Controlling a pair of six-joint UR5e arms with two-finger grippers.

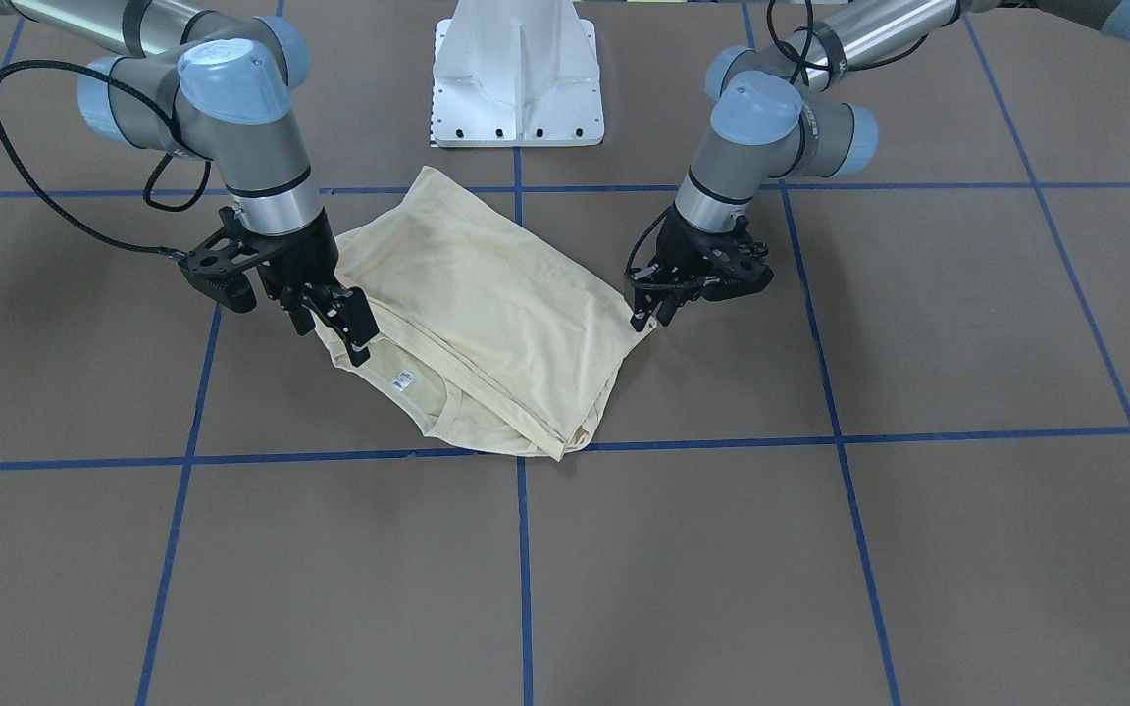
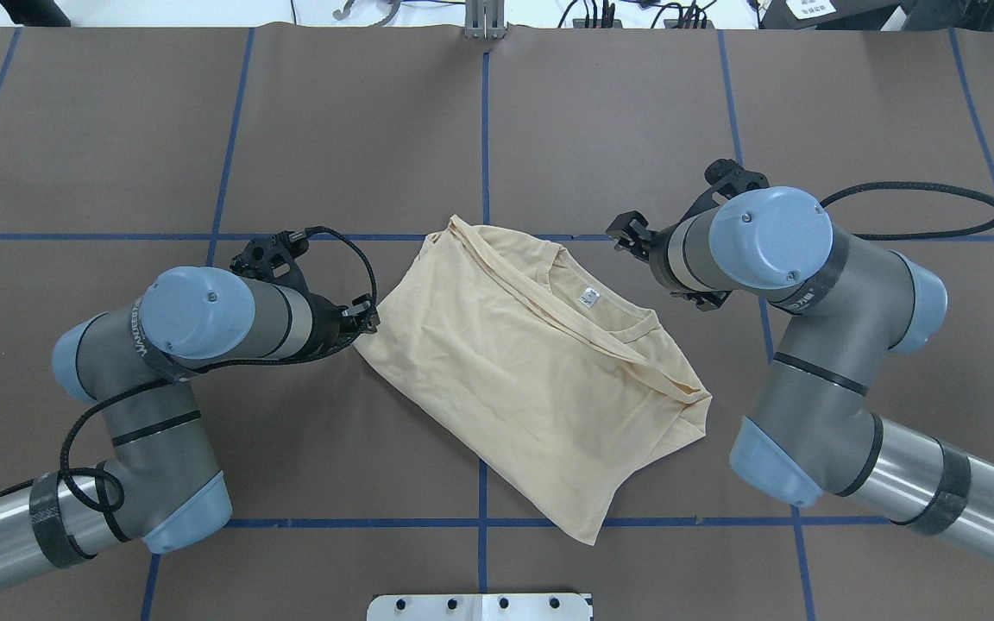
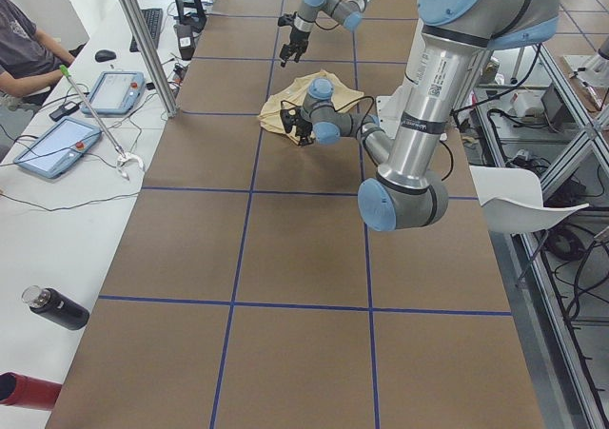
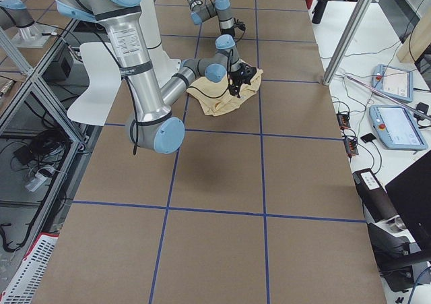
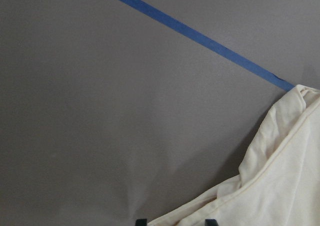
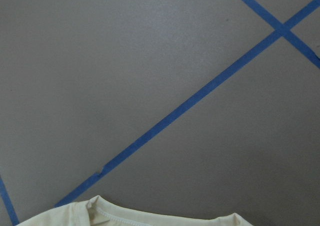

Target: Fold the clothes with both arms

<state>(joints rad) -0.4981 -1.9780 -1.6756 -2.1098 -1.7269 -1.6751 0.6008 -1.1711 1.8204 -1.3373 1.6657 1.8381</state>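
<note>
Front view: the T-shirt (image 1: 487,294) lay on the table (image 1: 820,549), already folded into a skewed packet (print hidden). The left gripper (image 1: 645,316) was at one corner and the right gripper (image 1: 341,322) by the collar, its spread unclear.

Left wrist view: the fingertips (image 5: 141,222) stood apart, straddling the shirt's edge. Another fold probably remained.

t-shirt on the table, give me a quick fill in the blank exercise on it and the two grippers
1. The T-shirt lies folded on a brown table marked with tape lines coloured ____.
2. Its small neck label is ____.
3. In the front-facing view the right gripper is on the picture's ____ side, with the left gripper opposite.

Missing words: blue; white; left
</note>
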